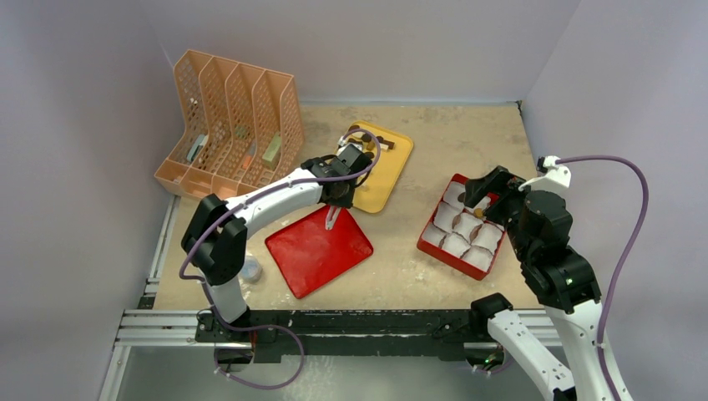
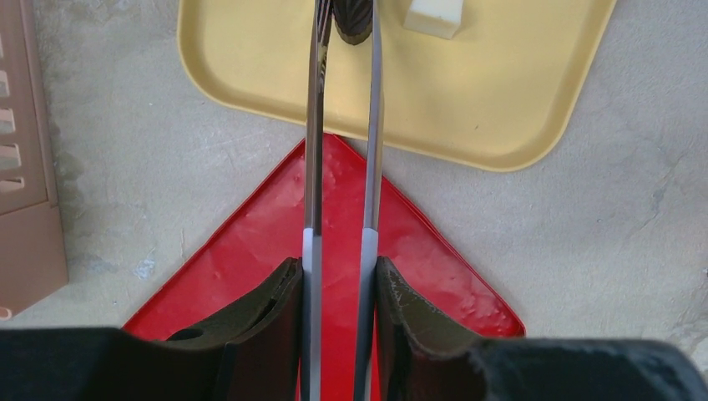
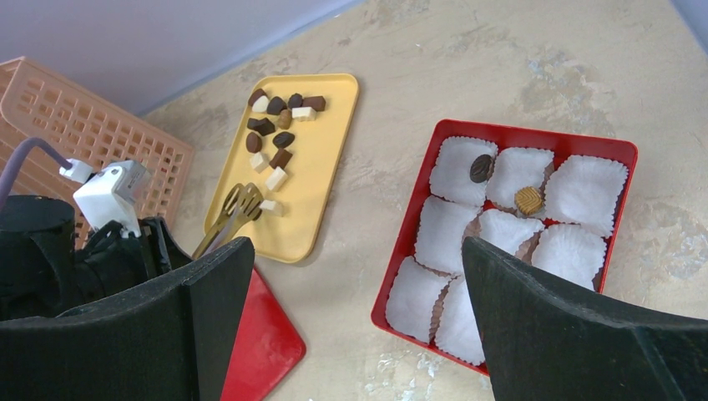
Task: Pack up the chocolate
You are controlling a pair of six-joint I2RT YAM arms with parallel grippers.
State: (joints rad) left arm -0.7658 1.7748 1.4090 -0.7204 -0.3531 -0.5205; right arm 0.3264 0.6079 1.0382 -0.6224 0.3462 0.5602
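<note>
Tongs [image 2: 311, 167] are gripped between the fingers of the left hand [image 2: 338, 288], tips set over the yellow tray [image 2: 501, 100] with a dark ridged piece [image 2: 352, 18] seen between them; a red lid [image 2: 434, 276] is laid flat below on the counter [image 2: 601, 251]. Most of the chocolate [image 3: 271, 134] is scattered on that tray, while a dark round [image 3: 481, 168] and a tan block [image 3: 528, 200] are seated in white paper cups [image 3: 584, 188] inside the red box [image 3: 534, 132]. The right hand [image 3: 355, 276] is held released, jaws wide, above the box.
</note>
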